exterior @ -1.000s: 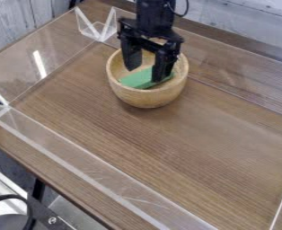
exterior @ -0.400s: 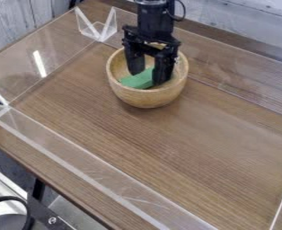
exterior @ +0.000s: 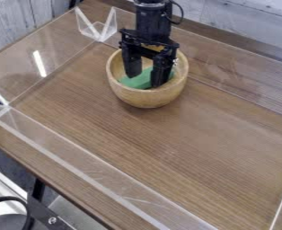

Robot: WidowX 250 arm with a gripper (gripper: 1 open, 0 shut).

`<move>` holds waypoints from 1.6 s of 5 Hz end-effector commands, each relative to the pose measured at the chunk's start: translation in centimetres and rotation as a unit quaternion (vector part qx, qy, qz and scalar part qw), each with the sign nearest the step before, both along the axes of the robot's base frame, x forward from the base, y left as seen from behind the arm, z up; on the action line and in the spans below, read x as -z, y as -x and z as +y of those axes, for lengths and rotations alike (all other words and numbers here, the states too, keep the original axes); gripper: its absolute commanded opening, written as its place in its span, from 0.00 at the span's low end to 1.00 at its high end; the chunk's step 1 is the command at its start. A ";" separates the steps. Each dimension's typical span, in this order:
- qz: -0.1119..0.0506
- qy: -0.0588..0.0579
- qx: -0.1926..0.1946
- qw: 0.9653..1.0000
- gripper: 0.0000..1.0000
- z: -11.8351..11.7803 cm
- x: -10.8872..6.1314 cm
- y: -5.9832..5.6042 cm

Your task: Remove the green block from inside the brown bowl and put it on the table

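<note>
The brown bowl stands on the table toward its far side. Inside it lies the green block, partly hidden behind my black gripper. The gripper points down into the bowl with its two fingers spread apart, one on each side of the block. Nothing is gripped between them. Whether the fingertips touch the block or the bowl's floor I cannot tell.
Low clear acrylic walls edge the tabletop on all sides, with a folded clear corner piece behind the bowl. Bare wood-grain surface stretches in front of and to the right of the bowl.
The gripper has sunk slightly deeper into the bowl, staying open around the green block. The bowl and block have not moved.
</note>
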State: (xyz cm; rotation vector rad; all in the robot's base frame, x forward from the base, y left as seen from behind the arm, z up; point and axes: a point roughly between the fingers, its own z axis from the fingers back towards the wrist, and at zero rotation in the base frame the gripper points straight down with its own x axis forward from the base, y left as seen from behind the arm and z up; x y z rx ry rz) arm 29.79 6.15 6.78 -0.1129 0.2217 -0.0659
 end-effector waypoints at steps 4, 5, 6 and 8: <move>-0.070 -0.032 -0.040 0.996 1.00 -0.5 -1.2 -2.1; -0.070 -0.054 -0.044 0.995 1.00 -1.1 -1.5 -2.5; -0.064 -0.059 -0.005 0.996 1.00 -1.7 -1.5 -2.7; -0.055 -0.059 0.045 0.996 1.00 -1.7 -1.2 -3.0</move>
